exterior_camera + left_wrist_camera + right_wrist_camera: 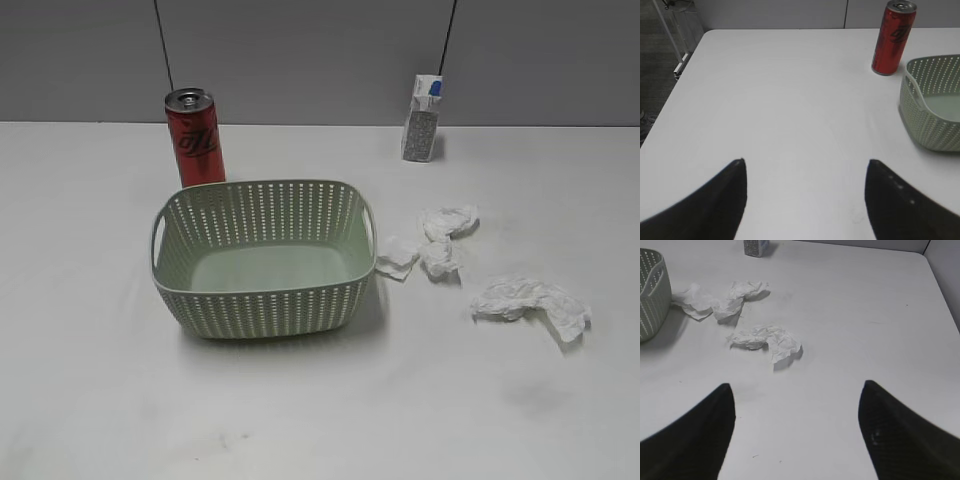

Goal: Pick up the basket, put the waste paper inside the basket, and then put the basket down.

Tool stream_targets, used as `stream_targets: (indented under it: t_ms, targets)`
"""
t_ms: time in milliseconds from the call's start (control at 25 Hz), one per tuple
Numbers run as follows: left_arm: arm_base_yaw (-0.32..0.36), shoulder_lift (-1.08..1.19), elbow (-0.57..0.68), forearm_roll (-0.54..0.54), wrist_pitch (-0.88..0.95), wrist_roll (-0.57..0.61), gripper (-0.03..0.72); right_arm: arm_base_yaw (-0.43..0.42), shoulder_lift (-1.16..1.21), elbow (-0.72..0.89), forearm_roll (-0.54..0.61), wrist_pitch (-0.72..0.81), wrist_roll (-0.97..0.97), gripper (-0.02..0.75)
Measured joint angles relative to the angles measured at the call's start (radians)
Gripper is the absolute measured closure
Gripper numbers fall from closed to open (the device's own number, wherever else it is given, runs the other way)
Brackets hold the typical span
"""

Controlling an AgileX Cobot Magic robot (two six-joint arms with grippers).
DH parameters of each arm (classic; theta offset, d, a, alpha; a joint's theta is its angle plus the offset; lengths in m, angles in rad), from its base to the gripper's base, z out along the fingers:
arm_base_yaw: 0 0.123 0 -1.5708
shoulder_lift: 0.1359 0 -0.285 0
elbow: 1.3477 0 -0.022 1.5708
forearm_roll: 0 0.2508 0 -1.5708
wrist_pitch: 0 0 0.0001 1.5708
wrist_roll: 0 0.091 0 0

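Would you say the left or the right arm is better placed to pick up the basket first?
Probably left: the basket lies nearer the open left gripper; the right gripper faces the waste paper.

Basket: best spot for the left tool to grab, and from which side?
Probably the handle cut-out in the end wall nearest the left tool, coming from the left side. The basket stands upright and open on the table, and that cut-out gives a thin rim to pinch. The can stands behind it, clear of that approach.
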Motion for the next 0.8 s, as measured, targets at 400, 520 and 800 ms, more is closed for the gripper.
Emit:
stream_targets:
  t_ms: [400,520,800]
  targets:
    - [0.000,0.000,0.000,0.009,0.000,0.000,0.133,0.000,0.000,0.000,0.000,0.000,0.000,0.158]
    - [0.000,0.000,0.000,0.010,0.000,0.000,0.133,0.000,0.000,0.000,0.000,0.000,0.000,0.158]
    - [0.000,0.149,-0.021,0.001,-0.043,0.000,0.133,0.000,0.000,0.000,0.000,0.000,0.000,0.158]
